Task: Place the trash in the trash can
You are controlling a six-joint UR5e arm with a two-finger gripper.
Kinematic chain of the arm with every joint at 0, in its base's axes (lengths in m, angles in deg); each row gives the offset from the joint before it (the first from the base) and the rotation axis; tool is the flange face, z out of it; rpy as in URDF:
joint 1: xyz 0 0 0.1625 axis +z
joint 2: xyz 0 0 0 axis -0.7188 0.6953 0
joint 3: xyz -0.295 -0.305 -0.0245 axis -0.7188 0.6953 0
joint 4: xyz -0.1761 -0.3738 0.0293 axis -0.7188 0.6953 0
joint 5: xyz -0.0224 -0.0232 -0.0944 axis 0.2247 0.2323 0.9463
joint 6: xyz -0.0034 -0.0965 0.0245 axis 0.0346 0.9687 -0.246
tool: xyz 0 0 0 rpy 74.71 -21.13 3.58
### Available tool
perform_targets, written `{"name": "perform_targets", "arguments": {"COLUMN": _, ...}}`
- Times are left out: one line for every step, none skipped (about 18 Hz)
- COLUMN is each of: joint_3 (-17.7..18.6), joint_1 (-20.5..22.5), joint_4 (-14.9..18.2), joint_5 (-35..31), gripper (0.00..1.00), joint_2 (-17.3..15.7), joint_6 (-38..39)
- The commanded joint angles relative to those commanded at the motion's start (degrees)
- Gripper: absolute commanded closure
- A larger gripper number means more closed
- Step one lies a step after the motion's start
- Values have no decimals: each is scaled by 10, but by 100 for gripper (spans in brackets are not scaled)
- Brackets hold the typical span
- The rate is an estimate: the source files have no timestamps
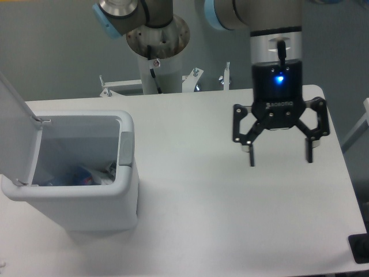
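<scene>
smooth white table (190,219) | boxy bin (86,213), lid up, trash (86,175) inside | gripper (280,153) spread, empty

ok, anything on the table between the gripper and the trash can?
No. In the fixed camera view, only bare white table lies between the open gripper and the trash can.

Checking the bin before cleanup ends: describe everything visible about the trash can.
The trash can is a boxy white plastic bin with rounded corners, standing upright at the table's left side. Its hinged lid is swung open to the left. Inside lie bluish and whitish items, hard to make out. The open pincer is well apart, to its right.
</scene>
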State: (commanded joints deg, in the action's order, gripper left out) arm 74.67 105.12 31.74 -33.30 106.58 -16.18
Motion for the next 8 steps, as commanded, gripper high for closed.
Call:
{"name": "perform_targets", "arguments": {"joint_3": 3, "joint_1": 5, "joint_4": 13, "joint_5": -5, "gripper": 0, "joint_2": -2, "joint_6": -32}}
{"name": "perform_targets", "arguments": {"joint_3": 3, "joint_1": 9, "joint_4": 35, "joint_5": -8, "gripper": 0, "joint_2": -2, "joint_6": -64}}
{"name": "perform_targets", "arguments": {"joint_3": 3, "joint_1": 13, "joint_4": 60, "joint_5": -14, "gripper": 0, "joint_2": -4, "joint_6": -96}}
{"name": "perform_targets", "arguments": {"joint_3": 1, "joint_1": 18, "joint_4": 82, "joint_5": -26, "gripper": 0, "joint_2": -9, "joint_6": -127}}
{"name": "perform_targets", "arguments": {"joint_3": -3, "joint_1": 23, "joint_4": 97, "joint_5": -35, "gripper": 0, "joint_2": -12, "joint_6": -153}}
{"name": "perform_targets", "arguments": {"joint_3": -3, "joint_1": 29, "joint_4": 109, "joint_5": -39, "gripper": 0, "joint_2": -13, "joint_6": -168}}
{"name": "perform_targets", "arguments": {"joint_3": -2, "joint_1": 32, "joint_4": 117, "joint_5": -39, "gripper": 0, "joint_2": -15, "joint_6": -170}}
{"name": "perform_targets", "arguments": {"joint_3": -3, "joint_1": 33, "joint_4": 118, "joint_5": -40, "gripper": 0, "joint_2": -18, "joint_6": -169}}
